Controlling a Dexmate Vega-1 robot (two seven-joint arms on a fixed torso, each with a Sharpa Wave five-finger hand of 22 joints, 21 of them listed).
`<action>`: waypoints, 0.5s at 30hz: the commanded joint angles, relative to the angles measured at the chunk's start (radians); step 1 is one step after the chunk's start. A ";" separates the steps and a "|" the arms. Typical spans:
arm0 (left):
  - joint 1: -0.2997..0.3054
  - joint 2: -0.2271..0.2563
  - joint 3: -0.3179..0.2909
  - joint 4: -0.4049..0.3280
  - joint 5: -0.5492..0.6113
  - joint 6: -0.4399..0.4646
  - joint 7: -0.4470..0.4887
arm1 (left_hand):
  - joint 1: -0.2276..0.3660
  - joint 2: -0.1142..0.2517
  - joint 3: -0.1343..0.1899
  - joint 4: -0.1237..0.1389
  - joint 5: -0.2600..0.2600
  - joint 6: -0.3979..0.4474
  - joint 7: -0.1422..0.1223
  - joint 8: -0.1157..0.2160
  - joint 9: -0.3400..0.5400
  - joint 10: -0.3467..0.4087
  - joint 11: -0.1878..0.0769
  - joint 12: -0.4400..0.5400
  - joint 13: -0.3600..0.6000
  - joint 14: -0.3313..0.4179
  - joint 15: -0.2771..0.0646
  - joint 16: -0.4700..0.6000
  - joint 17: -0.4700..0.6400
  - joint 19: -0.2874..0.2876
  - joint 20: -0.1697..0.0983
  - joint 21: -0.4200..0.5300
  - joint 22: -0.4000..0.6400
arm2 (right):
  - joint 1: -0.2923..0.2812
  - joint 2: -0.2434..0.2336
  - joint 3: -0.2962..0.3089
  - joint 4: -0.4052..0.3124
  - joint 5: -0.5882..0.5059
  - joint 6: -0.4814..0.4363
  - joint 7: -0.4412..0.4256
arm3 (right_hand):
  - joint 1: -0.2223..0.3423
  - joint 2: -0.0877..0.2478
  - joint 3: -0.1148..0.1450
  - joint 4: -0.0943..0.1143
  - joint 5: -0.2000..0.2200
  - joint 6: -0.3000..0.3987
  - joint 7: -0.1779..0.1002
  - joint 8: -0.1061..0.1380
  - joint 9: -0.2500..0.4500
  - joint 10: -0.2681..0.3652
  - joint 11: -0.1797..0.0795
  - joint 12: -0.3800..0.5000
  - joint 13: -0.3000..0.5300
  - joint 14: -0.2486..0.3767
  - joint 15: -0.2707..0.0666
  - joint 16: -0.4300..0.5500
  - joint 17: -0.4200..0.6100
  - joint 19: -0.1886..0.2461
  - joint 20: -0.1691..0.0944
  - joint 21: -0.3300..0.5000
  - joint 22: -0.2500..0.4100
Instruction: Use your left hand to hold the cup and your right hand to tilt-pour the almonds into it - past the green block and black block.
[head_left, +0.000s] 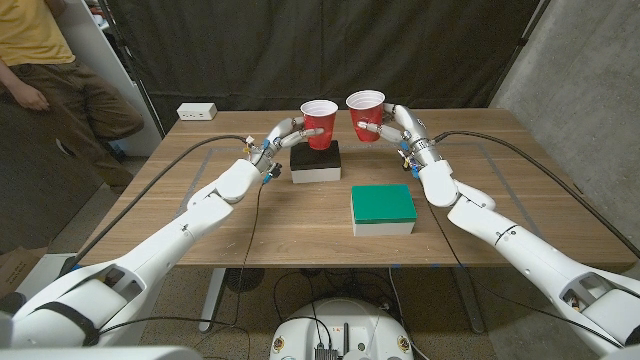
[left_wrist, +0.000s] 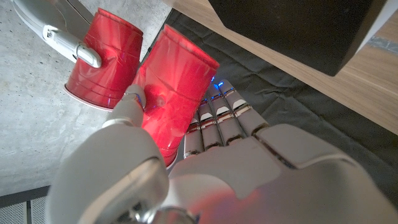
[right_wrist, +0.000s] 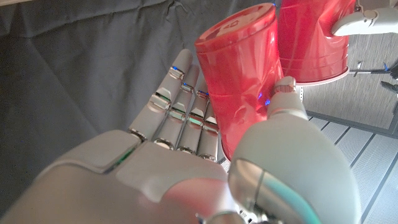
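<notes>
Could not see inside either red cup (head_left: 320, 123), (head_left: 364, 112); almonds hidden. Person (head_left: 45, 75) cropped by the frame's upper left edge.

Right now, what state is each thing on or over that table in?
Left hand: grips left cup.
Left cup: upright, held above black block.
Right hand: grips right cup.
Right cup: held up, tilted toward left cup.
Black block: resting on table.
Green block: resting on table.

Seen from high on the head, looking down and forward over the whole wooden bench (head_left: 200, 215). Seen from each wrist, very near, along the palm toward the fingers (left_wrist: 217, 121). Shared by all three: two red plastic cups (head_left: 320, 122), rims nearly touching.
</notes>
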 joint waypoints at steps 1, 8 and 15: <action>-0.009 -0.002 0.013 0.001 0.012 -0.003 -0.019 | 0.011 -0.002 0.008 -0.001 0.007 0.012 0.000 0.009 0.002 0.009 0.001 -0.001 0.006 0.011 -0.057 0.000 0.002 0.013 -0.019 0.001 0.001 | 0.016 0.006 -0.009 -0.011 -0.034 -0.032 -0.024 | 0.005 0.006 0.001 0.002 -0.004 0.018 -0.002 0.007 0.003 0.014 -0.002 -0.001 0.003 0.014 -0.049 0.008 0.002 0.010 0.001 0.007 0.001; -0.014 -0.001 0.015 -0.008 0.017 -0.002 -0.026 | 0.012 -0.001 0.009 -0.001 0.007 0.015 0.000 0.009 0.002 0.011 -0.001 -0.001 0.006 0.011 -0.058 0.000 0.002 0.014 -0.019 0.001 0.001 | 0.018 -0.008 -0.012 -0.031 -0.063 -0.053 -0.034 | 0.006 0.005 0.000 0.002 -0.005 0.030 -0.001 0.011 0.003 0.023 -0.002 0.000 0.004 0.022 -0.049 0.009 0.001 0.018 0.003 0.011 0.001; -0.021 -0.003 0.019 -0.010 0.023 -0.004 -0.031 | 0.013 0.000 0.009 0.000 0.007 0.016 -0.001 0.009 0.002 0.012 0.000 -0.002 0.006 0.013 -0.058 0.000 0.003 0.014 -0.019 0.001 0.002 | 0.024 -0.032 -0.020 -0.061 -0.121 -0.085 -0.044 | 0.007 0.007 -0.001 0.002 -0.006 0.036 -0.004 0.012 0.002 0.031 -0.005 0.001 0.004 0.032 -0.053 0.012 0.001 0.021 0.000 0.013 0.002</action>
